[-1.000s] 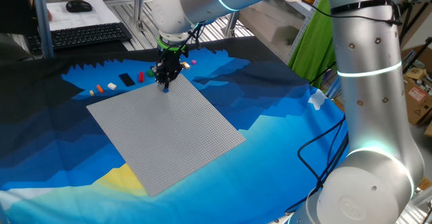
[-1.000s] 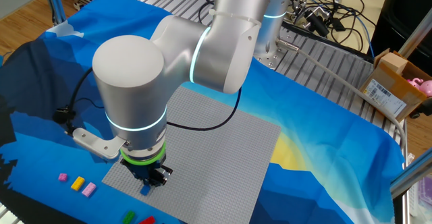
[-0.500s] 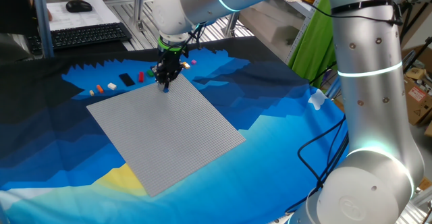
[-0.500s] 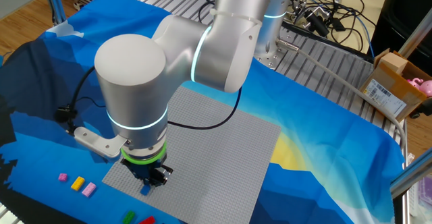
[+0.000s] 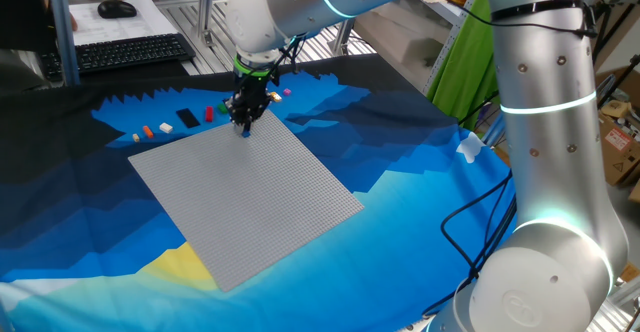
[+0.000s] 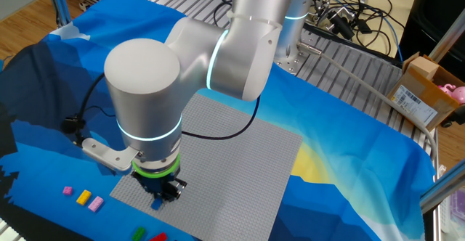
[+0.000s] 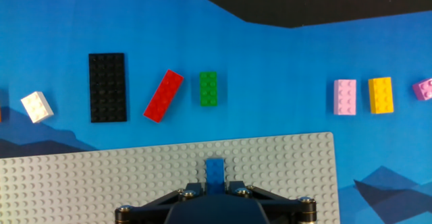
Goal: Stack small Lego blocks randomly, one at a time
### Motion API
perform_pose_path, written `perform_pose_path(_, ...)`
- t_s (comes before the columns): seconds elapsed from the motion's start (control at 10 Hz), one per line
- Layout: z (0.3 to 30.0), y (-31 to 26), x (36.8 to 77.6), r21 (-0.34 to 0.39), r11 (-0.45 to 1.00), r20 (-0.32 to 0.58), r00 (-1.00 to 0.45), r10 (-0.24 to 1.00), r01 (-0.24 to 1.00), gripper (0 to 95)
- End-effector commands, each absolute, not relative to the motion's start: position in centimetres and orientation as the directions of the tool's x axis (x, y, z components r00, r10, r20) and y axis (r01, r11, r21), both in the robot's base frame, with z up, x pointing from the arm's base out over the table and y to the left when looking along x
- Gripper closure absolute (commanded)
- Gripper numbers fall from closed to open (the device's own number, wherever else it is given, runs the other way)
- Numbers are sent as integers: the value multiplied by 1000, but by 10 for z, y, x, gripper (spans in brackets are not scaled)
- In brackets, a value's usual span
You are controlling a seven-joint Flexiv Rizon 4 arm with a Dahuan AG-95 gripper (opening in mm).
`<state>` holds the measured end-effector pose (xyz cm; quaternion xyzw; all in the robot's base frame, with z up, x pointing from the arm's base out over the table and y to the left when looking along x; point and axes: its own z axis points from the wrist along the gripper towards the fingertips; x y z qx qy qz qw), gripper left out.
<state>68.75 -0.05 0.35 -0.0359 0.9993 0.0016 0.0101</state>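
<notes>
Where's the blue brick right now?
In the hand view the blue brick sits on the grey baseplate near its far edge, just ahead of the gripper, below the green brick lying on the cloth.

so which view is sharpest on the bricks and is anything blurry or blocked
Hand view: sharp and evenly lit, studs clear on the red brick and green brick, though the gripper is cropped at the bottom edge. One fixed view: bricks are tiny specks. The other fixed view: the arm's big joint fills the foreground, leaving the blue brick barely visible.
</notes>
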Motion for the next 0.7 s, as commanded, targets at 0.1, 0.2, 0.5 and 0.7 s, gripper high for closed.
perform_pose_path(0.1,2,1,686,6,998,-6,-998,-70,-70,760)
perform_pose_path(0.2,6,2,685,6,998,-5,-998,-66,-66,760)
perform_pose_path(0.5,17,3,684,3,999,-9,-999,-53,-53,760)
perform_pose_path(0.7,23,3,683,0,999,-9,-999,-54,-54,760)
